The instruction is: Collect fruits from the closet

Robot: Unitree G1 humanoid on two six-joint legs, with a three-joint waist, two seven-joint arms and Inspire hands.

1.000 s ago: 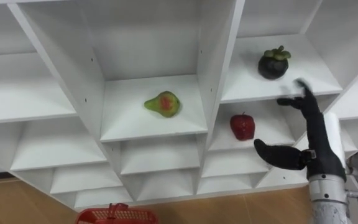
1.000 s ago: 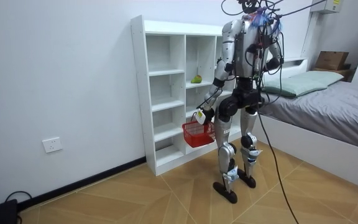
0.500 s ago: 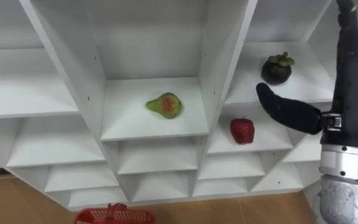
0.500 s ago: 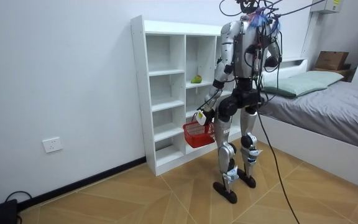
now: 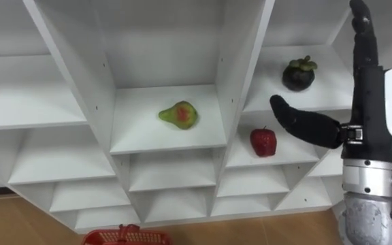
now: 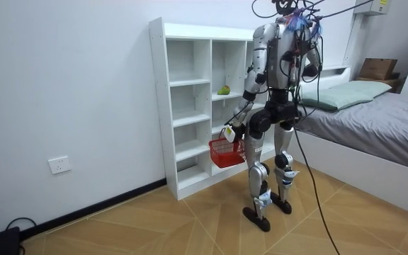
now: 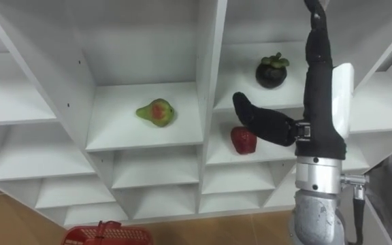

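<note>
A white closet of open shelves stands before me. A green-red pear lies in the middle compartment. A dark mangosteen sits one column to the right, with a red apple on the shelf below it. My right hand is raised in front of that right column, open, with fingers straight up and the thumb reaching left between the two fruits, touching neither. A red basket hangs low at my left side. In the room view my left hand is curled on the basket's handle.
I stand upright facing the closet, close to its right columns. A bed with a cardboard box behind it lies at the room view's right. Bare wooden floor spreads behind me.
My right hand has risen from about the apple's level to the height of the mangosteen and turned its fingers upward, then drifted slightly left. The fruits and basket stay put.
</note>
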